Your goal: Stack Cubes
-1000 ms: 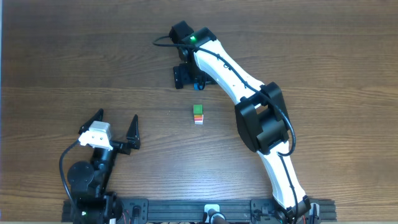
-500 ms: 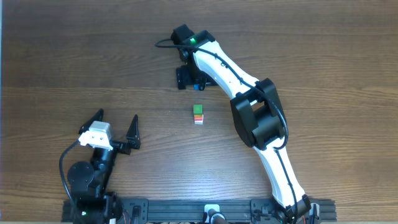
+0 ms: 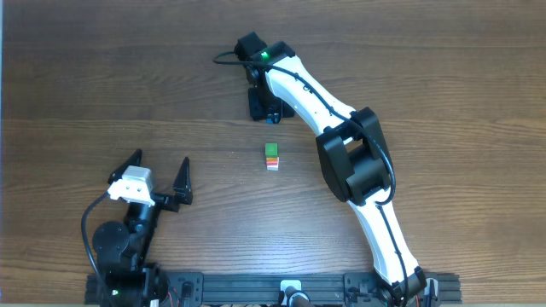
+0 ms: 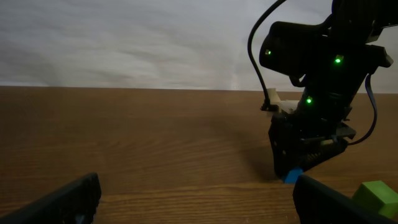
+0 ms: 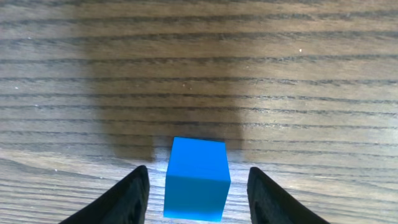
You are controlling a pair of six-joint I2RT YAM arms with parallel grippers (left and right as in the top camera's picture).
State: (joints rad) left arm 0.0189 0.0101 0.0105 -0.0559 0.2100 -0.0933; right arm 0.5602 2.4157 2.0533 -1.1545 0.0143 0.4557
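Currently the left hand sits near its base at the worktop's left side, fingers spread wide and holding nothing. Centre of the worktop: a short stack, green cube on top, lower layers too small to tell apart with certainty. Beyond the stack, the right hand is low over the blue cube, which rests on the wood. Its fingers stand open on either side of the cube, a gap visible at each side; no grip is made.

Assessment: the step in hand is the pick of the blue cube. The next move calls for closing squarely on its sides, lifting clear, carrying it back to the stack and setting it centred on the green cube without nudging the stack.
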